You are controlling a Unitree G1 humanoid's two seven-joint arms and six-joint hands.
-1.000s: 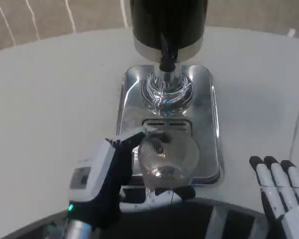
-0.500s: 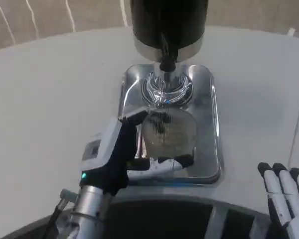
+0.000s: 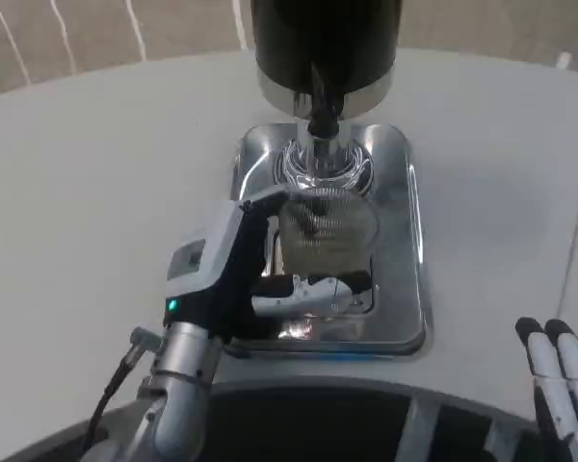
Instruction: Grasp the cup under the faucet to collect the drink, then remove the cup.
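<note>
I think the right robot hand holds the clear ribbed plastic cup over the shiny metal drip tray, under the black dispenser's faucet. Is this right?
Not quite: the head view shows that it is the left robot hand that holds the clear ribbed plastic cup. The rest stands: the cup is over the shiny metal drip tray, under the black dispenser's faucet. The right robot hand holds nothing, well above the table near its near edge.

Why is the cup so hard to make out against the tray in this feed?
Head view: the clear cup sits over a mirror-bright tray, so reflections and glare blend through its ribbed wall; the left hand around it stays sharp, the dispenser above is dark and lacks detail; the right hand is cut by the frame edge.
</note>
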